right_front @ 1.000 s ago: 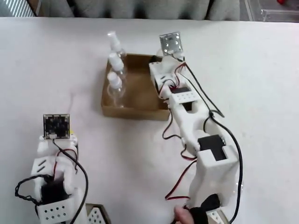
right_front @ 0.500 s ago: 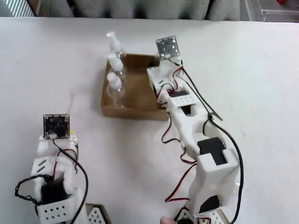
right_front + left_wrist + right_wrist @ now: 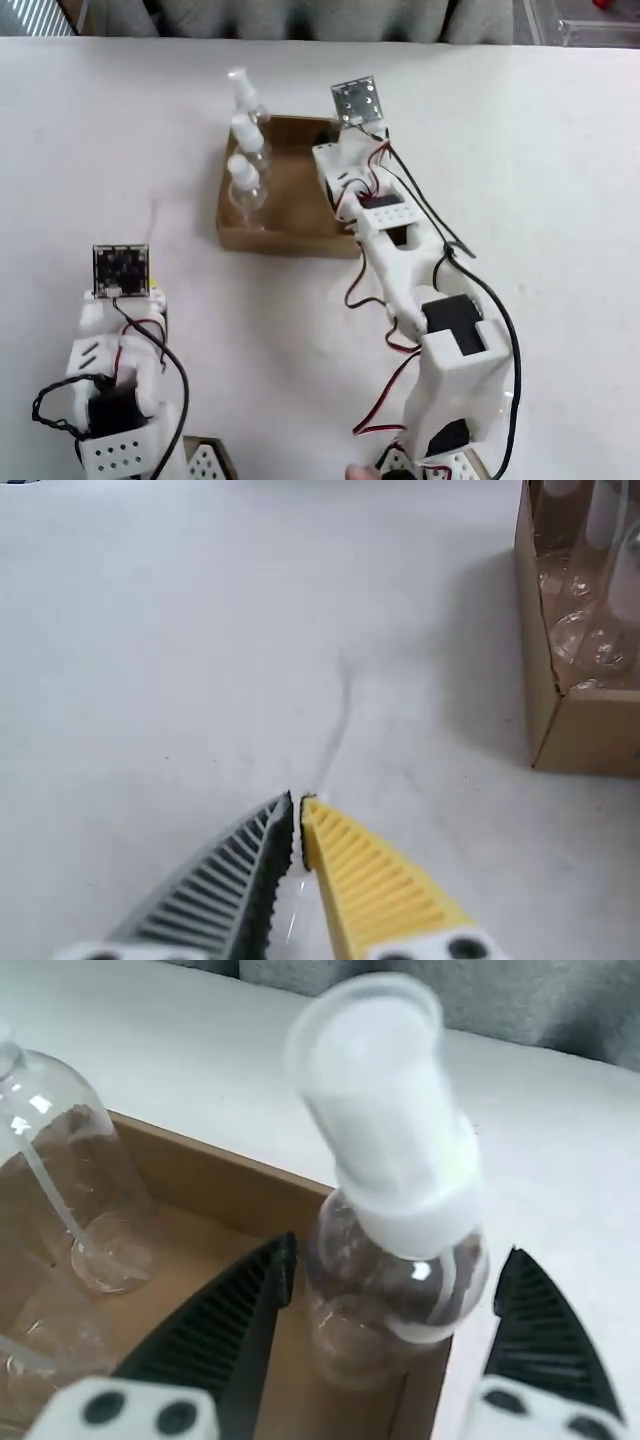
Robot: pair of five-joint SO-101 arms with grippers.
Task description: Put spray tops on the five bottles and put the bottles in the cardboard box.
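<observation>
Left gripper (image 3: 298, 815), nearest: grey and yellow fingers pressed together at the tips, nothing betw. them, low over the table (image 3: 150, 630) and pointing straight ahead, left of the cardboard box (image 3: 585, 730). It sits well short of the box.

Box lies mid-table, well in from the table edges, open side up. In the left wrist view its near corner shows, w/ clear bottle bases behind the wall; their upper parts are cut off.

Right arm (image 3: 420, 270) stretches out to the box's right wall. Right gripper (image 3: 400, 1250) is spread wide w/ a bottle (image 3: 400, 1305) betw. the black fingers and a gap on each side. That bottle stands in a box corner, tight to the walls. Long axis tilted: its spray top (image 3: 375, 1100) leans twd the neighbouring bottle. Outline blurred; can't tell if the base sits flat. From above, arm and wrist cam cover it.

Farther, along the opp. wall, three bottles (image 3: 252, 140) stand in a row near to far, upright, tops up. Farthest one is at the back edge; can't tell if inside.
</observation>
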